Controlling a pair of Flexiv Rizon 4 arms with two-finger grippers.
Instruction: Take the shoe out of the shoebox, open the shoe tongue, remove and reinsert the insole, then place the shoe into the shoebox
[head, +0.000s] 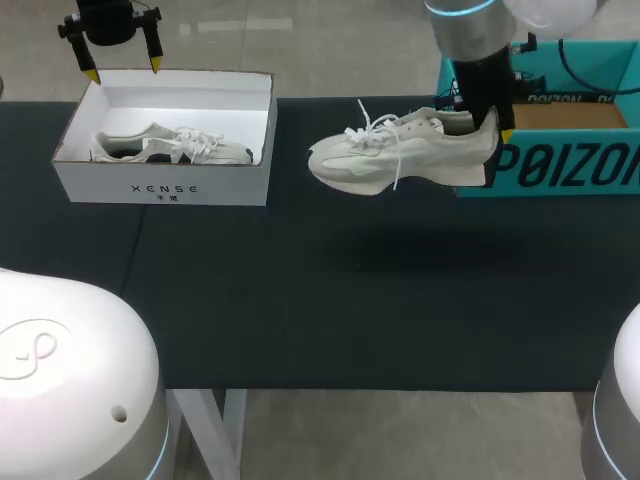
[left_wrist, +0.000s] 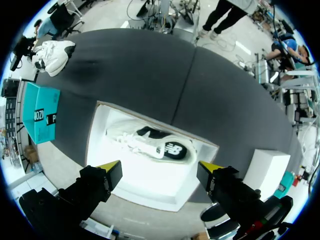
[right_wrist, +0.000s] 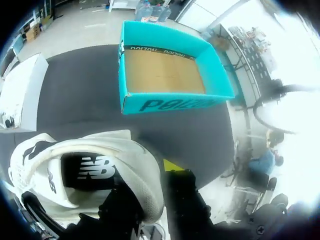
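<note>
White lace-up sneaker (head: 400, 150) (right_wrist: 85, 170) (left_wrist: 52, 55) hung clear of the dark bench (head: 350, 300), its shadow on the surface below, toe pointing toward the white cardboard shoebox (head: 165, 185), laces loose. Right tool (head: 490, 125) (right_wrist: 152, 190) was clamped on the sneaker's heel wall, one finger inside the collar and one outside. Heel end sat just beside the teal cardboard shoebox (head: 560, 165) (right_wrist: 170, 102) at the bench's right side, brown floor of that box showing.

Left tool (head: 123, 70) (left_wrist: 160, 170) hovered over the far edge of the white cardboard shoebox, fingers spread wide, touching nothing. Inside that box lay a second pale sneaker with dark patches (head: 170, 147) (left_wrist: 150, 142), upright along the box's length.

The two boxes stood well apart, with the held sneaker between them.
</note>
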